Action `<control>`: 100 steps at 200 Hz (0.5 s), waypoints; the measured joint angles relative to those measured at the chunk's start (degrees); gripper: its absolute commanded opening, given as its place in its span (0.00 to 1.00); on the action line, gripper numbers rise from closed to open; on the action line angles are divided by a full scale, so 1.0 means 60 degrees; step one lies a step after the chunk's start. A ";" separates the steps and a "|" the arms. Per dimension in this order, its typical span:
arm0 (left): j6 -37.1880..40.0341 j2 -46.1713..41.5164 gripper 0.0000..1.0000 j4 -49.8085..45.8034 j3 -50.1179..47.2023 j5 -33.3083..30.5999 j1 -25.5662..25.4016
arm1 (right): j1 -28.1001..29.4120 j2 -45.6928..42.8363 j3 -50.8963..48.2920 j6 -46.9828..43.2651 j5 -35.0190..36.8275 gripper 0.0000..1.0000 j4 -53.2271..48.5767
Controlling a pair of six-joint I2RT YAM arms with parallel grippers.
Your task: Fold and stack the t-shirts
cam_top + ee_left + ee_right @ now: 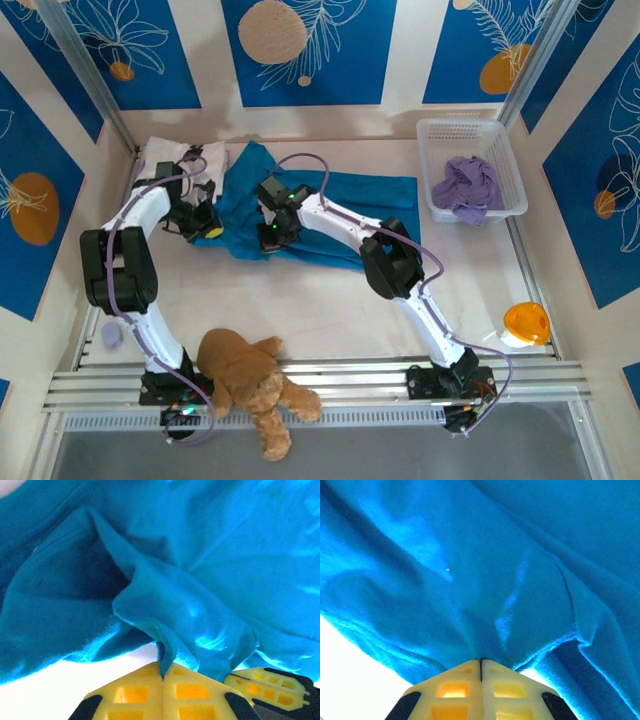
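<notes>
Teal-blue t-shirt (pixel 330 205) lies rumpled across the back middle of the table (pixel 330 310). Its left end is bunched up, and its right end is flatter and reaches toward the basket side. I have both grippers on its near-left edge.

Left gripper (pixel 162 672): the yellow fingers are pressed together, and a fold of the teal hem is pinched between the tips in the left wrist view. Right gripper (pixel 480 661): the fingers are also closed tight, with the teal cloth edge caught at the tips and the rest draping up and away. In the left wrist view I see the other gripper's yellow fingers just beside, at lower right, so the two pinch points are close together. From the top camera, both arms bend inward over the left part of the shirt, left gripper at its lower-left corner.

White t-shirt with black blotches (pixel 185 160) sits at the back left, touching the teal one's bunched end. I can't tell which overlaps which.

Lavender t-shirts (pixel 468 185) are heaped in the white basket (pixel 515 165) at back right, well apart from the grippers.

Brown teddy bear (pixel 250 385) lies over the near rail, just beside the left arm's base. An orange round object (pixel 527 322) sits at the right edge.
</notes>
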 measured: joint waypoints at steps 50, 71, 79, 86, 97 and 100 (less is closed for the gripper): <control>-0.0015 0.0590 0.00 -0.0430 0.1013 -0.0004 -0.0058 | -0.0481 0.0000 0.0860 0.0058 -0.1158 0.00 -0.0044; 0.0015 0.0572 0.00 -0.0576 0.0845 -0.0051 -0.0095 | -0.0444 0.0000 0.0911 0.0047 -0.1319 0.00 -0.0222; 0.0018 0.0568 0.00 -0.0565 0.0692 -0.0069 -0.0106 | -0.0382 0.0000 0.0885 0.0055 -0.1308 0.00 -0.0295; 0.0015 0.0568 0.00 -0.0576 0.0561 -0.0073 -0.0109 | -0.0328 0.0000 0.0856 0.0062 -0.1308 0.00 -0.0331; 0.0011 0.0579 0.00 -0.0645 0.0455 -0.0069 -0.0113 | -0.0288 0.0000 0.0758 0.0080 -0.1311 0.00 -0.0295; 0.0007 0.0583 0.00 -0.0678 0.0455 -0.0069 -0.0113 | -0.0273 0.0000 0.0725 0.0102 -0.1319 0.00 -0.0284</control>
